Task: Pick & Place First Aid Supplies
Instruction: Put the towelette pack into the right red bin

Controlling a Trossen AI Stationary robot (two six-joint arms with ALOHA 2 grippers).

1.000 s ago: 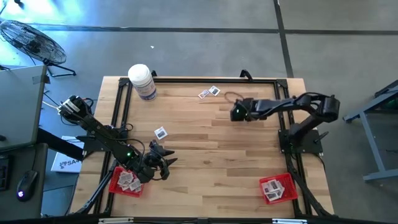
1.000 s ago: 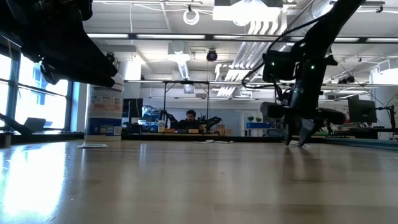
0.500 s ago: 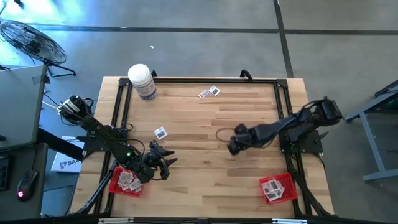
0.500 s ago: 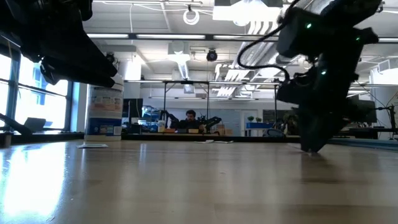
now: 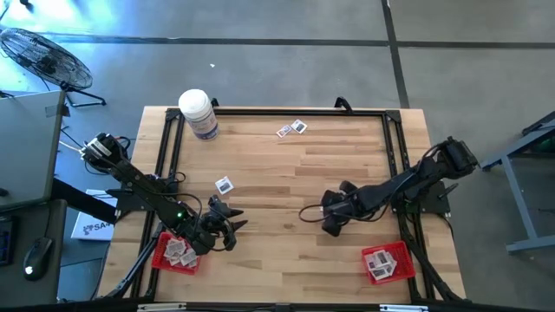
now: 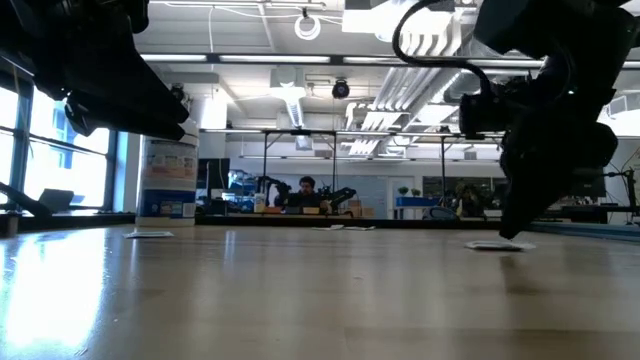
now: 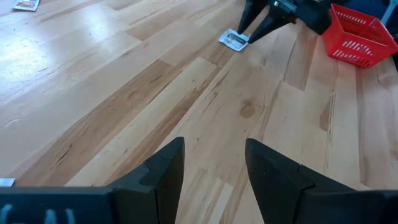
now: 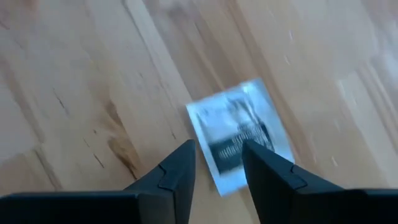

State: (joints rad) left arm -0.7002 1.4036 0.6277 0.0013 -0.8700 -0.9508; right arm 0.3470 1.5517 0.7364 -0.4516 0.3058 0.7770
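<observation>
Moved from the table's far side toward its middle, my right gripper (image 8: 217,165) stands fingers apart over a flat white printed packet (image 8: 239,134) lying on the pale wooden tabletop (image 5: 286,173); my left gripper (image 7: 211,165) waits, fingers apart.

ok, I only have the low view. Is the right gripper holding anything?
Observer: No. The right wrist view shows its fingers apart, with a small flat square white packet lying on the wood beyond them.
Operator: Tray close?
Observer: The high view puts a red plastic tray, with packets inside, to the right of the right gripper.
Operator: Left arm?
Observer: The left gripper is open, by the other red tray.
</observation>
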